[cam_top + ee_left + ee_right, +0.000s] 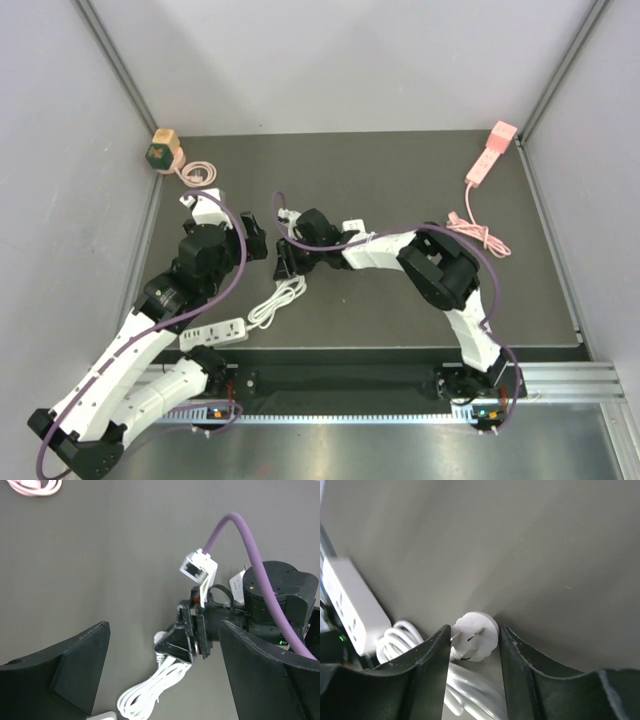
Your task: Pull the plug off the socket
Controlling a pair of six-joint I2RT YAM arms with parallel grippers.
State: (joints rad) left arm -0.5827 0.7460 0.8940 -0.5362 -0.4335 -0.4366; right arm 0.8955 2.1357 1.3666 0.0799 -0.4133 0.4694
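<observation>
Dark grey table [400,180], right fingers [425,680] snug on the white plug [475,641], left fingers [65,680] wide and empty

The dark grey table [400,190] carries a white power strip [213,333] at its near left edge, with a bundled white cord [277,301] and white plug [476,642] beside it. A pink power strip [492,152] and its pink cord [478,232] lie far right. A small block [162,150] and a coiled pink cable [198,174] lie far left.

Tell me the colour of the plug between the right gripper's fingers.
The plug is white, with metal prongs; the right wrist view shows it best.
</observation>
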